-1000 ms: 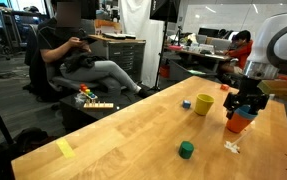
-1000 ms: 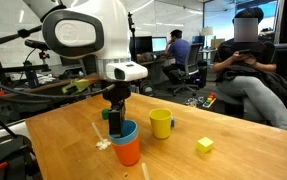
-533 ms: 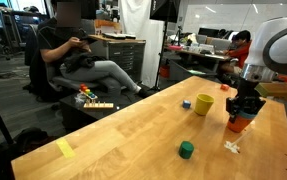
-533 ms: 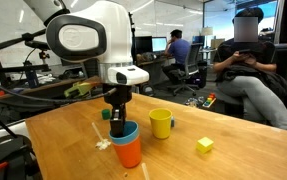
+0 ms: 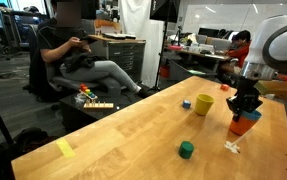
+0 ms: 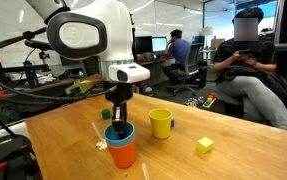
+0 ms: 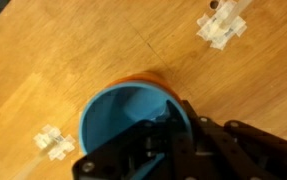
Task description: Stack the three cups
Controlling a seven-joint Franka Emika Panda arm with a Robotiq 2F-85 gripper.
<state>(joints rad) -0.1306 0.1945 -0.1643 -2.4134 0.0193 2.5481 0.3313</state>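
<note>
Wrist view: gripper [image 7: 173, 128] over blue cup [image 7: 123, 120] nested in orange cup [image 7: 151, 74] — its jaws are nearly closed — advise keeping the grip, lifting straight up.

"How was the light?"

"Bright and even, coming from overhead. In both exterior views the wooden table [image 5: 133, 130] [image 6: 233, 160] had a soft sheen, and the shadows on it were faint."

"And the sharpness?"

"The exterior views were coarse, and the background was soft. The wrist view was sharper. The gripper [image 7: 173, 140] was a dark, out-of-focus mass along the bottom edge. The blue cup [image 7: 118, 115] had a smeared rim, though it was evenly lit."
</note>
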